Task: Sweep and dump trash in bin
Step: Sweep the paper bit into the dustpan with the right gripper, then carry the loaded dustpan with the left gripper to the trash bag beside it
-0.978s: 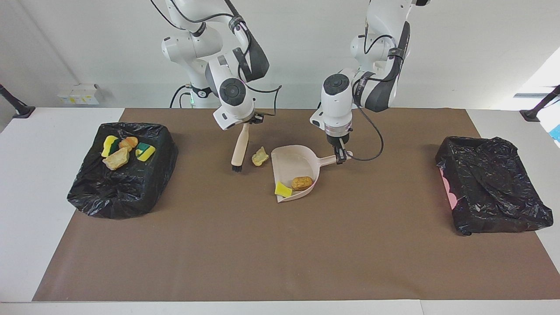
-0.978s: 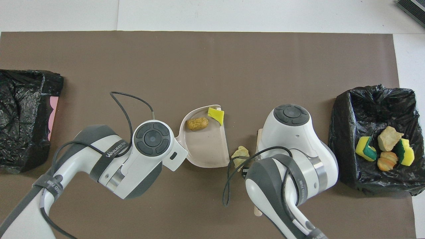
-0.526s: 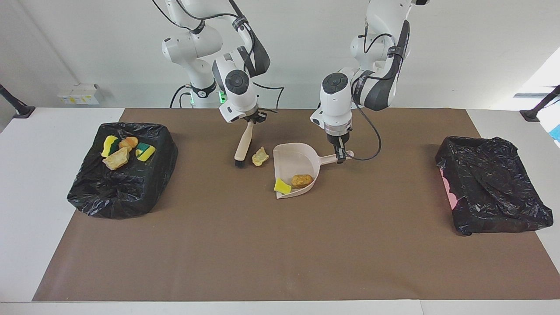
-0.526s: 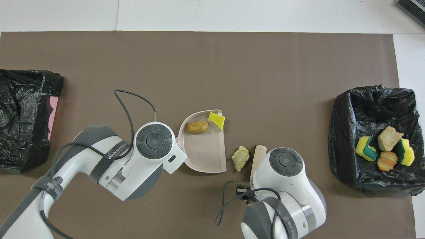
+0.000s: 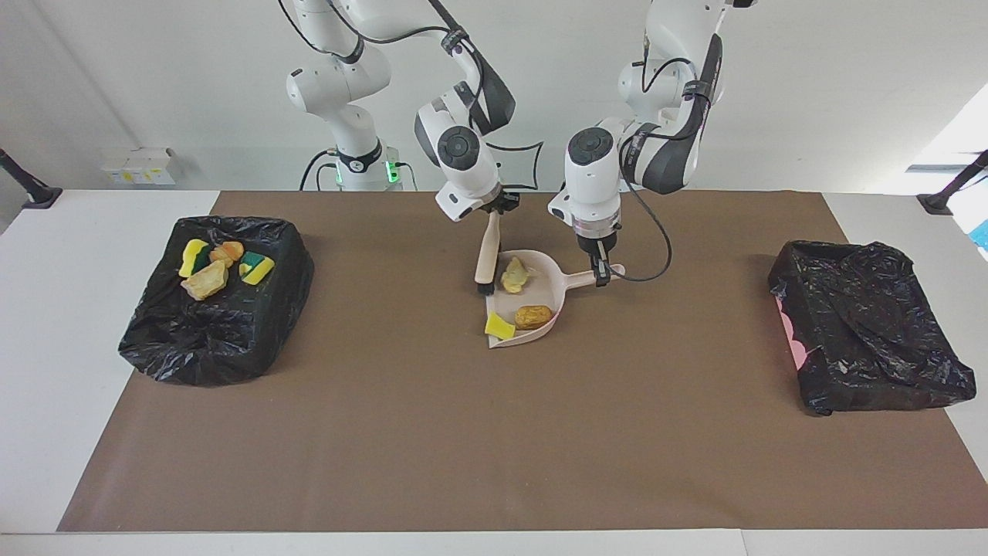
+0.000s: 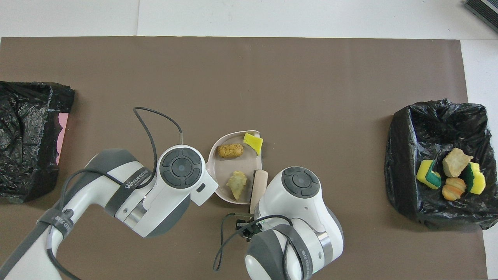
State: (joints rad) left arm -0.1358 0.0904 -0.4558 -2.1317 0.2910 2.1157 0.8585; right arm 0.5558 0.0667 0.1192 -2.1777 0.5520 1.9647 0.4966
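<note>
From my station I see a white table (image 5: 46, 309) with a brown mat (image 5: 494, 448) spread over most of its top. A plain white wall (image 5: 154, 77) rises where the table ends. A small white box with yellow labels (image 5: 140, 167) sits against it. Black clamp stands (image 5: 27, 185) grip both table ends. Bright daylight (image 5: 957, 139) falls in at one edge.

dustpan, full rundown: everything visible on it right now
The dustpan is pale beige, plastic-looking, with a rounded scoop, raised back wall, flat open lip and a short handle. It is held up over the brown mat near mid-table. The left gripper is shut on the handle. Inside lie three trash pieces: a yellow sponge bit, a brown lump and a pale yellowish chunk. The brush, held by the right gripper, stands at the lip.
</note>
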